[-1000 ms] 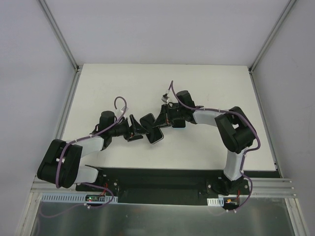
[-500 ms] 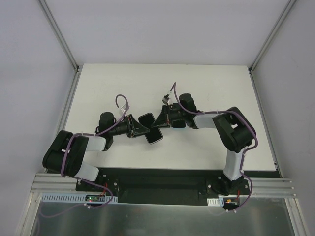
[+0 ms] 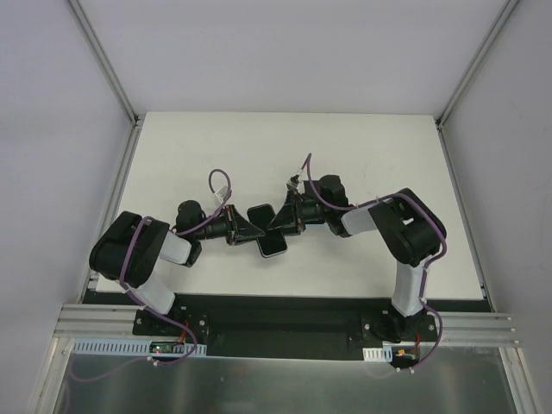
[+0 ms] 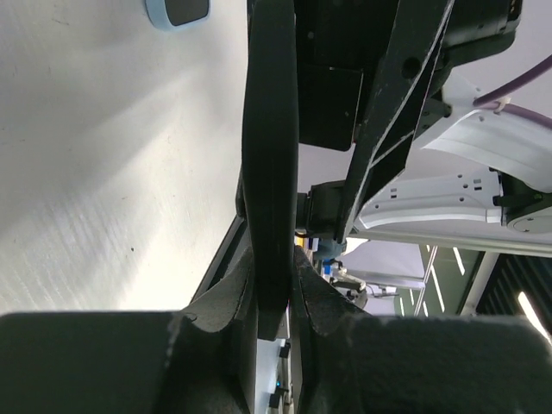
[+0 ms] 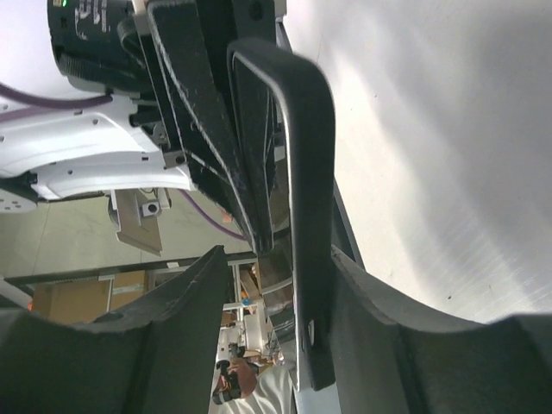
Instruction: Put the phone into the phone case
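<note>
**Phone passing to the left tool**

We are reading a change of grip over the middle of the surface (image 3: 362,155). The left tool (image 4: 274,280), wide a second ago, is now clenching the black slab that we judge to be the phone (image 4: 271,155), holding it flat above the surface. The right tool (image 5: 276,267), clamped until now, is spreading its jaws around the phone. We are judging that this frees the right arm for the phone case (image 3: 274,244), the light-rimmed piece lying just to the right of the phone. We are finding no legible brand or writing.
</note>
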Controlling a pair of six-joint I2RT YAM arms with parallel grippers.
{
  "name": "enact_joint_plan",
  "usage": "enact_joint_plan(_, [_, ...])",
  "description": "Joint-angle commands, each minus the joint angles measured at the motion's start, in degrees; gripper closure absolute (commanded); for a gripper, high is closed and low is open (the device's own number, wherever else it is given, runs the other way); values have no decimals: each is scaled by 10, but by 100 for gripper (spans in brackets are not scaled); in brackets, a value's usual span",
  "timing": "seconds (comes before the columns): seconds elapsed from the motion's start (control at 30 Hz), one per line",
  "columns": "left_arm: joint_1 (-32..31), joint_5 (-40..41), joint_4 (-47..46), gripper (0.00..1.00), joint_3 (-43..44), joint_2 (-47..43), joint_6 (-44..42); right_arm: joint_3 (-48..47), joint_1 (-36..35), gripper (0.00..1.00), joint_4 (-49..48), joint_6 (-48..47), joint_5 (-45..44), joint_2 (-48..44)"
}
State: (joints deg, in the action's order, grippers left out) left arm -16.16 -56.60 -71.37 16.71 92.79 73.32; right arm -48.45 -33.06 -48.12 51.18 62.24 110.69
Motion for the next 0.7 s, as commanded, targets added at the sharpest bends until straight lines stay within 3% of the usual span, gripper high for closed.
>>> enact_joint_plan(0.0, [3,2,-70,98,12,-2,4,34,-8,50,-198,90,54,-15])
enact_joint_plan(0.07, [3,2,-70,98,17,-2,5,41,-8,50,-394,230,55,24])
enact_joint_plan(0.67, [32,10,-89,97,16,17,20,81,-29,55,-397,188,50,23])
